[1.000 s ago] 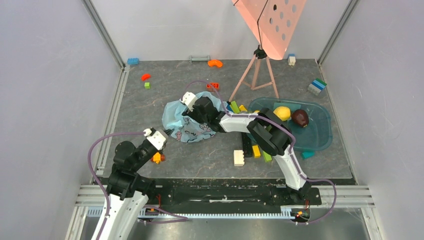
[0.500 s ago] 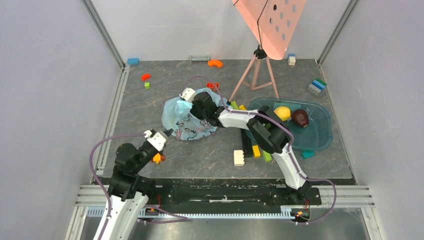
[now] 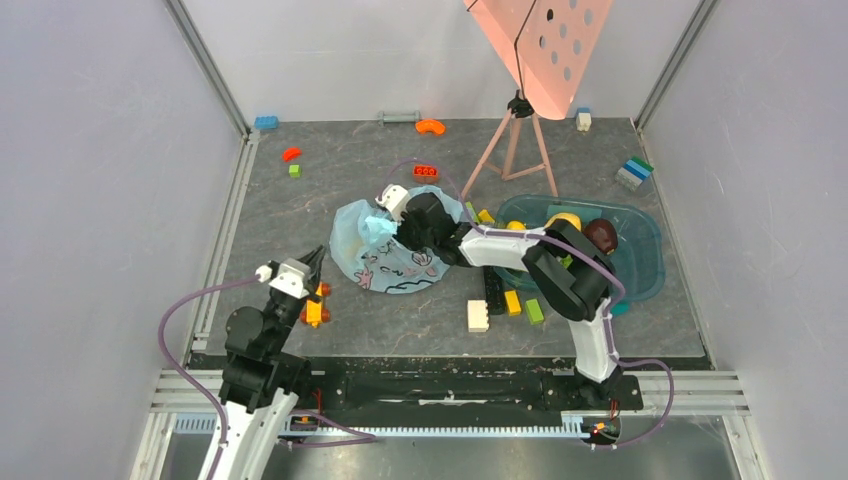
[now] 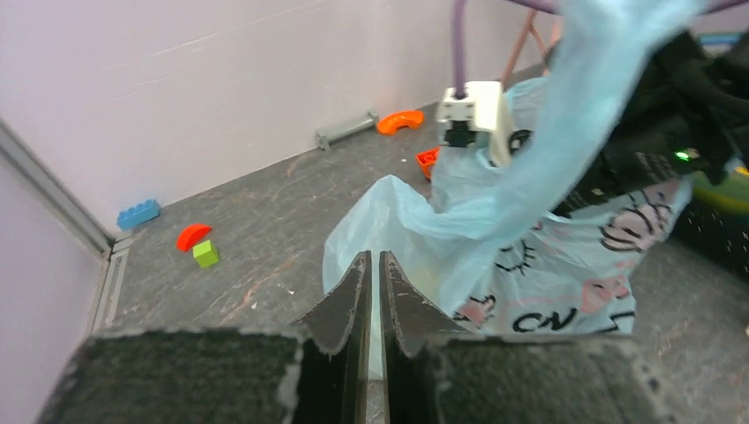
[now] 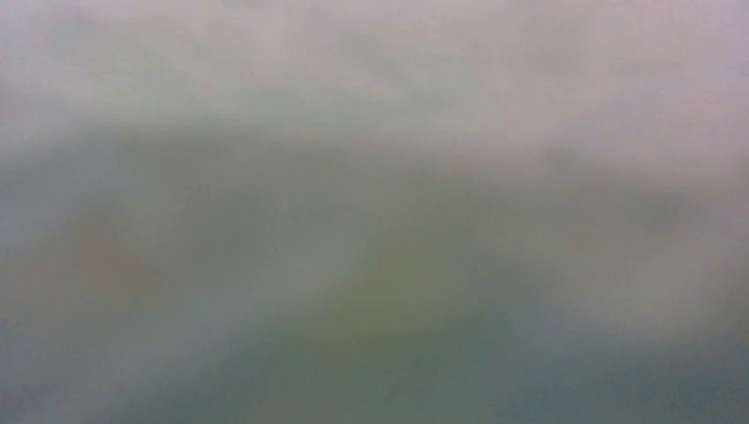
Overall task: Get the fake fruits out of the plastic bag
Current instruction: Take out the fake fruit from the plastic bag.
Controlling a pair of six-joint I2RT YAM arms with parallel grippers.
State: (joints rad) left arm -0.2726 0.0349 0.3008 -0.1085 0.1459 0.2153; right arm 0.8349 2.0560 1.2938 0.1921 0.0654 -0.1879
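Fishing step, probably: right claw (image 3: pixel 392 225) buried in bag (image 3: pixel 390 270) mid-bench, grip unreadable. Left claw (image 4: pixel 373 261) pinched shut, empty, near the bag. Lemon (image 3: pixel 566 220) and plum (image 3: pixel 601 234) in tub (image 3: pixel 645 265). Next: pull out any remaining fruit.

Pale lilac walls (image 3: pixel 100 150) close in the left, far and right edges of a dark grey, marble-veined tabletop (image 3: pixel 380 165). Aluminium posts (image 3: pixel 207 65) stand at both far corners. Near the far edge, right of centre, a wooden tripod (image 3: pixel 490 155) carries a tilted pink perforated board (image 3: pixel 545 40).
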